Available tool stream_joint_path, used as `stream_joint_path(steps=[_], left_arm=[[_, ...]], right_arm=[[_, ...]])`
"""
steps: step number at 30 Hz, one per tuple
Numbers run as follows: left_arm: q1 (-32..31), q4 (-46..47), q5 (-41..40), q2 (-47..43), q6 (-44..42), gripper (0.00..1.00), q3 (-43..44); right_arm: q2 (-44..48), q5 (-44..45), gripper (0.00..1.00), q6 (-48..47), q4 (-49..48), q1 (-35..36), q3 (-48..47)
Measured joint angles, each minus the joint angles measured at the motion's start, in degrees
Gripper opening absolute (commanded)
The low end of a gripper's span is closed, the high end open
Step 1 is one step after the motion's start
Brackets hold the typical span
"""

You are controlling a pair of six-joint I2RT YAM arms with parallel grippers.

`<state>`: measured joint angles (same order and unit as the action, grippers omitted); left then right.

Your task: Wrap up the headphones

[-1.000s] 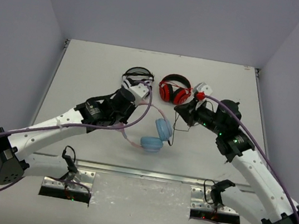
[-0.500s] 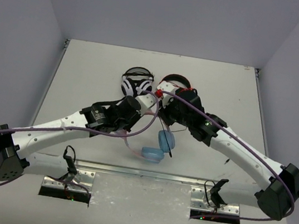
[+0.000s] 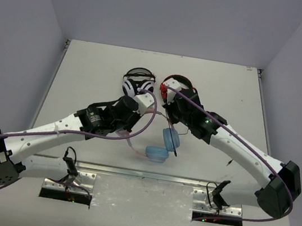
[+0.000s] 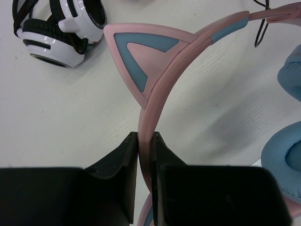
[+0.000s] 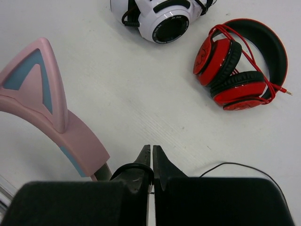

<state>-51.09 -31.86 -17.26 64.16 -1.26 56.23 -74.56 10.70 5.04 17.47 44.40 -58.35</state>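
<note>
The pink cat-ear headphones (image 3: 158, 153) are near the middle of the table (image 3: 89, 69), between the two arms, with the light blue cups toward the near edge. The left gripper (image 4: 145, 136) clamps the pink headband just below a cat ear. The right gripper (image 5: 151, 153) is pinched shut, apparently on the thin black cable (image 5: 225, 164), which trails loose. No turns show on the bare headband, so the winding seems barely begun. The white-and-black headphones (image 5: 164, 19) and red-and-black headphones (image 5: 240, 66) lie farther back.

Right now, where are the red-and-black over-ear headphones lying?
In the top view the red-and-black over-ear headphones lie at the table's far middle, just right of the white-and-black headphones, partly hidden by the right arm.
</note>
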Motion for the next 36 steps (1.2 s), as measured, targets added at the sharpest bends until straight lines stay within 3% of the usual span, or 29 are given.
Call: stream_joint_path(steps=[7,9,12,15,21,24,27,30,36], left_arm=[[0.17,-0.68,0.44,-0.74,-0.04,0.00,-0.07],[0.17,-0.79,0.42,-1.75,-0.26,0.00,-0.17],[0.17,-0.72,0.70,-4.31,-1.11,0.00,-0.83],[0.17,-0.98,1.22,-6.14,-1.77,0.00,-0.96],[0.11,-0.98,2.82,-7.58,-2.60,0.00,-1.51],[0.00,-0.98,4.50,-8.70,-2.89,0.00,-2.05],[-0.11,-0.92,6.54,-10.88,-3.02,0.00,-2.43],[-0.11,-0.31,7.74,-13.40,-3.04,0.00,-2.71],[0.07,1.07,10.47,-18.32,-3.21,0.00,-3.45]], right_arm=[[-6.16,-0.33,0.01,-0.07,6.51,0.00,-6.69],[-7.21,-0.50,0.09,-0.09,7.80,0.00,-7.39],[-8.50,-1.42,0.11,-0.02,8.83,-0.02,-7.69],[-8.96,-3.43,0.01,-0.04,8.63,0.00,-7.67],[-2.60,-11.52,0.02,0.20,-1.95,-0.09,1.46],[1.49,-15.80,0.13,0.48,-8.90,-0.33,7.56],[4.04,-18.84,0.11,1.29,-14.49,-1.01,11.28],[5.20,-21.86,0.01,2.32,-17.73,-1.90,11.96],[7.76,-26.93,0.03,3.76,-22.49,-2.45,12.57]])
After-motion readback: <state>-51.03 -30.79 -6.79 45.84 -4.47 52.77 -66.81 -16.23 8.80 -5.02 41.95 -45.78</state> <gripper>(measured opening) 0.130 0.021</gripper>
